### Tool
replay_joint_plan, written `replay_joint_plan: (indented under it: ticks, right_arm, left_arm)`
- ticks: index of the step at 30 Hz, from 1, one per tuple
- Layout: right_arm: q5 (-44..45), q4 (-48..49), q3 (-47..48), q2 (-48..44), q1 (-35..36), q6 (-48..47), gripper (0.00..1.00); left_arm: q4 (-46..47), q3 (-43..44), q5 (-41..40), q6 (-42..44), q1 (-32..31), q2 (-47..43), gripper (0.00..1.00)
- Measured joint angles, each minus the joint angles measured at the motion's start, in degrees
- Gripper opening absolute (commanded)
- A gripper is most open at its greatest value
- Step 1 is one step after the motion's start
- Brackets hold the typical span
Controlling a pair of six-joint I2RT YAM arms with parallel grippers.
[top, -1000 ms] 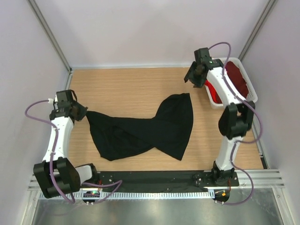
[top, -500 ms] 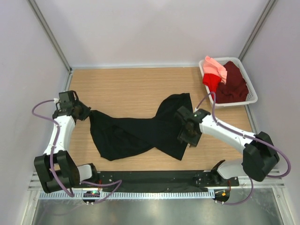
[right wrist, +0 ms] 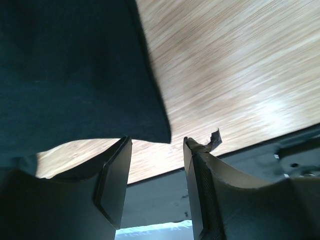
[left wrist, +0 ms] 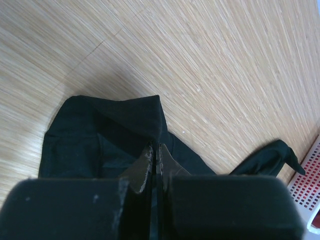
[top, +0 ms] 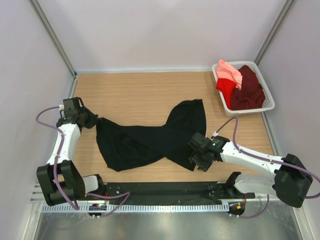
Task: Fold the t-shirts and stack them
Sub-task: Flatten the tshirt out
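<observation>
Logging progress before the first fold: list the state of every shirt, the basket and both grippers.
Large black cloth t-shirt: unfolded, twisted on the wooden table.
White plastic basket: holds three shirts.
Maroon cloth shirt: heaped unfolded in the basket.
Red cloth shirt: bunched, unfolded, in the basket.
Salmon-pink cloth shirt: bunched, unfolded, in the basket.
Left gripper: jaws shut on the black t-shirt's left end.
Right gripper: jaws open at its near right corner.

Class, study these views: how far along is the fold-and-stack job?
Done: nothing folded or stacked. In hand: the black t-shirt lies twisted on the table, left gripper jaws shut on its end, right gripper jaws open at its near corner. Left: red shirt, pink shirt, maroon shirt in the basket.
</observation>
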Motion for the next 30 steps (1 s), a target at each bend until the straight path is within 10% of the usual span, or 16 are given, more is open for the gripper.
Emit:
replay_joint_plan:
  ticks: [30]
  right_arm:
    - [3.17, 6.75, -5.03, 2.4, 10.12, 19.43, 0.47]
  left_arm:
    - [0.0, -0.04, -0.02, 1.05, 0.0, -0.04, 0.0]
